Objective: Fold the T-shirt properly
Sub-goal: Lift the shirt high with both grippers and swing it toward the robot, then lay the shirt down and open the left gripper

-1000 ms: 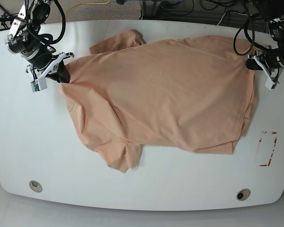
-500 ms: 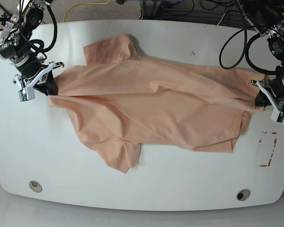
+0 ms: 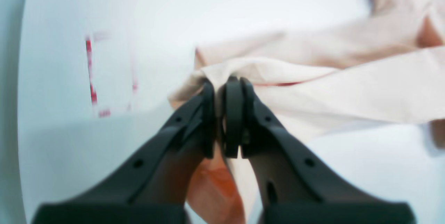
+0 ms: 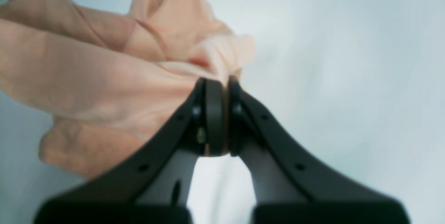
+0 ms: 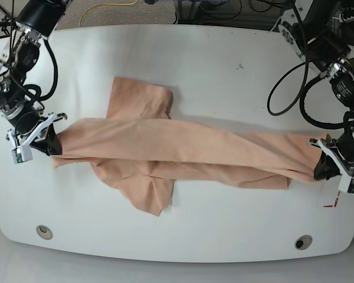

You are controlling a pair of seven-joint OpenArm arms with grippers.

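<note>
Base view: the peach-pink T-shirt (image 5: 183, 154) pulled into a long band across the white desk (image 5: 212, 65).
Left hand (image 5: 323, 167) and right hand (image 5: 47, 144) each pinch one end, jaws clamped on cloth; a sleeve (image 5: 138, 97) lies flat above the band, another fold below it, no print showing.

**No readable text in view**

No words, brands or numbers can be read anywhere. The only sign is a red dashed rectangle outline (image 5: 334, 186) marked on the white counter (image 5: 224, 230) near its edge (in the left wrist view it shows blurred, and carries no lettering). The peach-pink cotton T-shirt (image 5: 183, 154) shows no legible print.
</note>
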